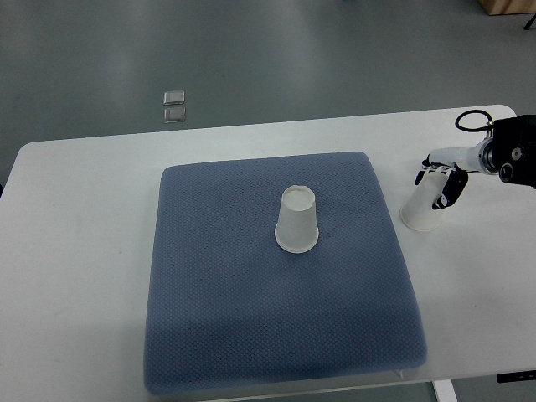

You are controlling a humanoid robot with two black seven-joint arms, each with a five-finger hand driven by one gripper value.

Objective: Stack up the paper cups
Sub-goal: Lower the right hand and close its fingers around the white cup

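Note:
A white paper cup (297, 220) stands upside down near the middle of the blue mat (218, 318). A second white paper cup (421, 214) stands upside down on the white table (75, 251), just right of the mat and slightly tilted. My right hand (441, 182) comes in from the right edge, and its fingers (453, 189) are curled around the upper part of this second cup. The left arm is out of view.
The mat covers most of the table's middle. The table's far right corner lies just behind my right hand. Two small clear squares (174, 105) lie on the grey floor beyond the table. A brown box corner (507, 6) shows at the top right.

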